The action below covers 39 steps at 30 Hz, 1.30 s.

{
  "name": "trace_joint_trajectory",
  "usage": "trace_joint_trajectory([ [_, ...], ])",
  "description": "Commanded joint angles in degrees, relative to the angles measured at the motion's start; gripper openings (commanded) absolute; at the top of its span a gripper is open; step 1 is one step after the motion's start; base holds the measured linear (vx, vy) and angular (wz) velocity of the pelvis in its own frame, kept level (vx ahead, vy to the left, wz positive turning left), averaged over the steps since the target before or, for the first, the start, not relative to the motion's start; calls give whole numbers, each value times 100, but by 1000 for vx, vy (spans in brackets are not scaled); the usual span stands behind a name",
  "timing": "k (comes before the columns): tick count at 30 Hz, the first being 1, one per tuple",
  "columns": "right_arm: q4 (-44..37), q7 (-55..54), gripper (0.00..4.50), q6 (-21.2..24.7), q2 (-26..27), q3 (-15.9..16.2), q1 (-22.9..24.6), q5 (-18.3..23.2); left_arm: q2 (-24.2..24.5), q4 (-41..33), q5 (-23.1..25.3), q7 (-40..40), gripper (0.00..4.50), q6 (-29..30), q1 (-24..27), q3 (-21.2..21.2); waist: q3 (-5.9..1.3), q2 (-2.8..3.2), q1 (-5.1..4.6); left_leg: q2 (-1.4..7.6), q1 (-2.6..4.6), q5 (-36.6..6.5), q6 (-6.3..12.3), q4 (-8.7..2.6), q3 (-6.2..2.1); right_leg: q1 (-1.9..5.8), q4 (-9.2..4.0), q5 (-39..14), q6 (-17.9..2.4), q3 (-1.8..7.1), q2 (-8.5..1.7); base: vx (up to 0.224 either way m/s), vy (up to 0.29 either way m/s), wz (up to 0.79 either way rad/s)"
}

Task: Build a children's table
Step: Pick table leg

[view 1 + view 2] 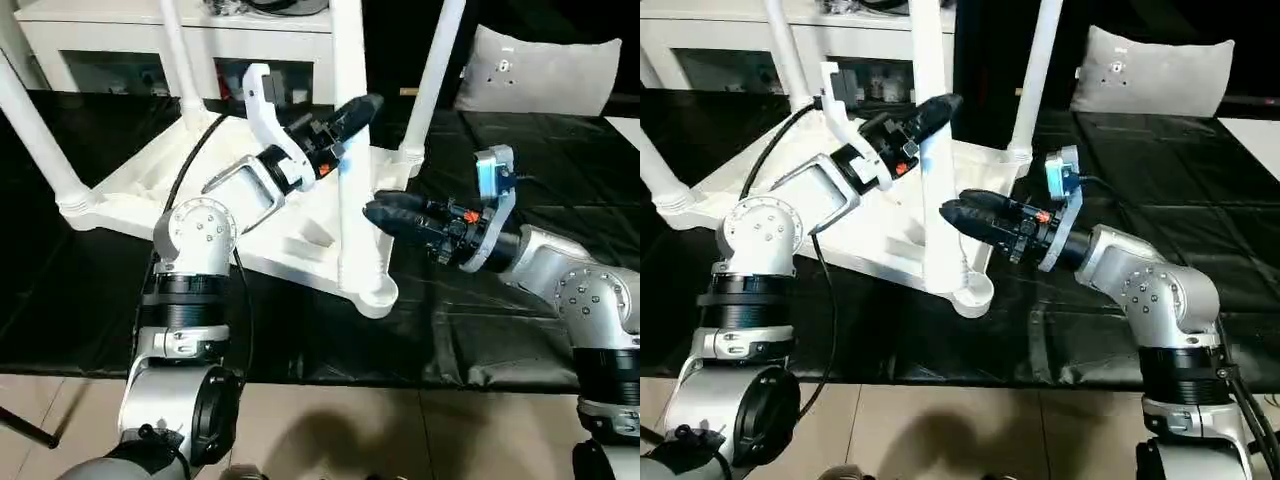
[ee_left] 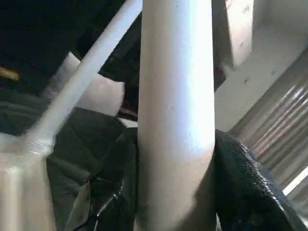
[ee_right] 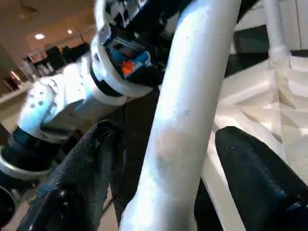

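Note:
The children's table lies upside down, its white ribbed tabletop (image 1: 130, 190) resting on the black cover. Three white legs (image 1: 30, 120) (image 1: 180, 50) (image 1: 435, 70) stand in the far and left corner sockets. A fourth leg (image 1: 352, 240) rises from the near corner socket (image 1: 372, 292). My left gripper (image 1: 360, 108) is shut on this leg high up, its fingers (image 2: 240, 183) pressed to both sides. Lower down, my right gripper (image 1: 375, 212) reaches in from the right. Its open fingers (image 3: 255, 178) straddle the same leg (image 3: 178, 144) with gaps on each side.
The black-covered work table (image 1: 500, 320) ends at a front edge close to my body, with tiled floor below. A white cabinet (image 1: 100, 40) stands behind the table. A grey cushion (image 1: 540, 70) sits at the back right.

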Motion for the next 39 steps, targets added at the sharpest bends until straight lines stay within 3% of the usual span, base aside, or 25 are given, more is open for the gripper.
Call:
trace_joint_trajectory([
  [1, -13, -117, 348, -11, -59, 176, -92, -232, 37, -345, 308, -251, 177, -275, 53, -362, -468, -132, 3, 64, -61, 26, 333, -316, 33, 444, -359, -1842, -111, 301, -299, 0, 0, 0],
  [6, -19, -298, 348, -80, 17, 406, -80, -478, -85, -692, 444, -340, 177, -575, 174, -570, -470, -134, -4, 74, -66, 14, 277, -313, 41, 449, -335, -1740, -246, 315, -311, 0, 0, 0],
  [11, 144, -464, 348, -62, 208, 558, -85, -638, -51, -851, 638, -606, 177, -776, 280, -914, -463, -132, -12, 68, -61, -59, 263, -325, 38, 442, -357, -1884, -159, 312, -309, 0, 0, 0],
  [18, -3, -232, 348, -29, 254, 590, -39, -517, 103, -981, 809, -881, 177, -787, 389, -1224, -469, -116, -19, 87, -51, -58, 263, -328, 33, 443, -330, -1710, -216, 323, -304, 0, 0, 0],
  [26, -41, -152, 348, 69, 221, 605, 1, -473, 105, -1021, 848, -958, 177, -841, 423, -1294, -465, -126, -22, 84, -50, -82, 238, -329, 36, 445, -333, -1764, -216, 326, -304, 0, 0, 0],
  [27, -41, -149, 312, 71, 220, 606, 2, -473, 105, -1022, 849, -959, 177, -842, 423, -1295, -466, -124, -20, 83, -50, -83, 239, -328, 38, 446, -335, -1763, -220, 327, -307, 0, 0, 0],
  [35, 32, -181, 262, 94, 300, 552, -20, -470, 131, -1069, 833, -1057, 177, -819, 435, -1333, -462, -122, -24, 82, -52, -78, 244, -327, 40, 445, -333, -1752, -248, 328, -305, 0, 0, 0],
  [39, 35, -166, 215, 102, 309, 573, -14, -474, 139, -1057, 839, -1073, 177, -829, 427, -1338, -466, -119, -22, 81, -53, -91, 235, -326, 38, 447, -333, -1769, -226, 327, -305, 0, 0, 0],
])
